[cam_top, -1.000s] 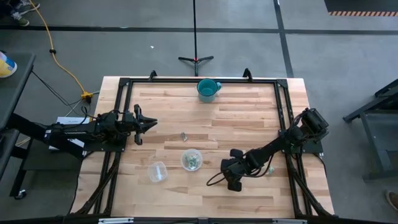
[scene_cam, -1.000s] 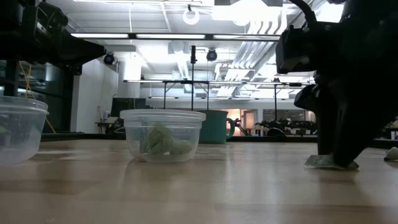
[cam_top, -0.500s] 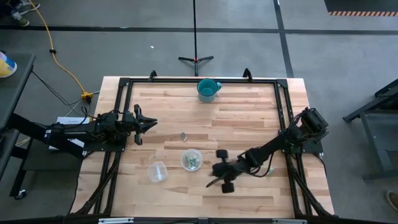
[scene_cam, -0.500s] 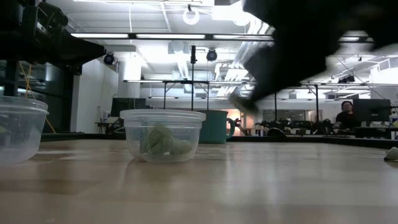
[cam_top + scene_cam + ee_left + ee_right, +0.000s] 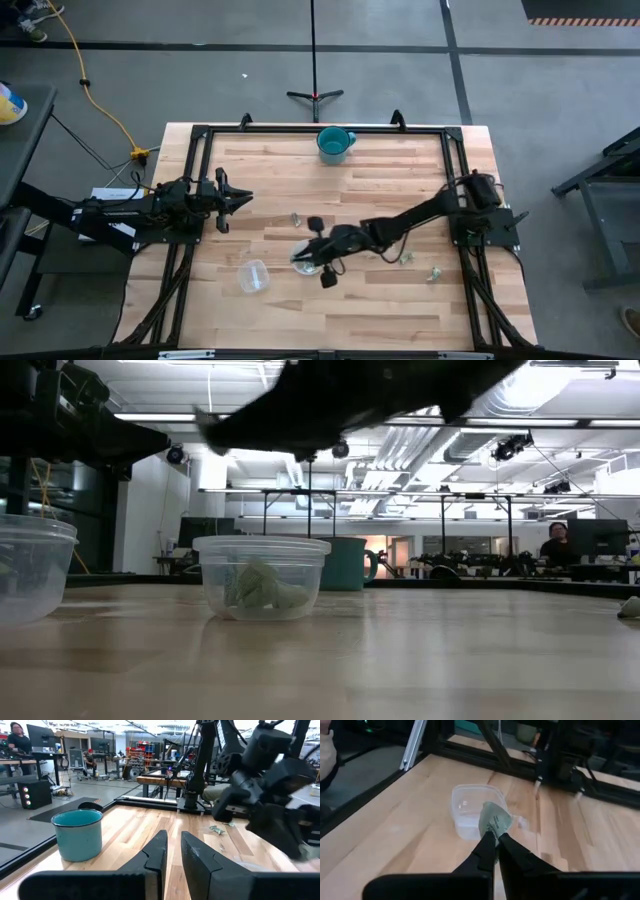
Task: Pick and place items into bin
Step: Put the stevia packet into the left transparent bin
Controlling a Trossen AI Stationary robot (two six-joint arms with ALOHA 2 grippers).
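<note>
Right wrist view is showing the right hand [image 5: 495,836] pinching an item [image 5: 494,821] above the bin [image 5: 307,258], risking a drop beside its rim.

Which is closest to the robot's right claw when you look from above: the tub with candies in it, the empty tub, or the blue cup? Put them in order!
From the right gripper, in the high view:
1. The tub with candies, right beneath it, mid-table.
2. The empty tub, farther toward the left arm's side, near the front edge.
3. The blue cup, far off at the back edge.
</note>
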